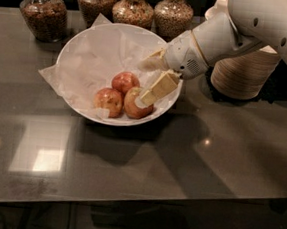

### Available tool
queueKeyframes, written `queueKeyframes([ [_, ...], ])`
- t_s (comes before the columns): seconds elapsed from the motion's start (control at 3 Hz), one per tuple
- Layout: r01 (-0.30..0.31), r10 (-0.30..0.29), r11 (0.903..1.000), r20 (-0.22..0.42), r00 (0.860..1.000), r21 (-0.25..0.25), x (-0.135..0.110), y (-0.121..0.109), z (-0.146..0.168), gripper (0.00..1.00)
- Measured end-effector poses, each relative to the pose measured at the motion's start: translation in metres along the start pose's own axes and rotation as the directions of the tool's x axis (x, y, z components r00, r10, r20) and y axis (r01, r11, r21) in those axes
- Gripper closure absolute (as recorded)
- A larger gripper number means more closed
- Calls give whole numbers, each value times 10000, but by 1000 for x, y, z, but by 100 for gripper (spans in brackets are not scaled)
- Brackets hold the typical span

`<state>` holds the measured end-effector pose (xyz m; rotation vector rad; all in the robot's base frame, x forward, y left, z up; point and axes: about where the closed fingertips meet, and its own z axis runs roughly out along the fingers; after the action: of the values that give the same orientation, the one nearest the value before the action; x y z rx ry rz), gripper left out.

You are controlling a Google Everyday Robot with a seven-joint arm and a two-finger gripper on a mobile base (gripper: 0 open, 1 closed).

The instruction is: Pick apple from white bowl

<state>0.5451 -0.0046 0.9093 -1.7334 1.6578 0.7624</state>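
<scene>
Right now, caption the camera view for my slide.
Open tool inside the white bowl, lower finger over the apple, two redder apples alongside.
</scene>
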Motion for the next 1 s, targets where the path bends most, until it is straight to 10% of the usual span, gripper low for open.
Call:
queueKeyframes([
  [1.0,-1097,1096,9930,-43,9940,-427,29,11,25,29],
])
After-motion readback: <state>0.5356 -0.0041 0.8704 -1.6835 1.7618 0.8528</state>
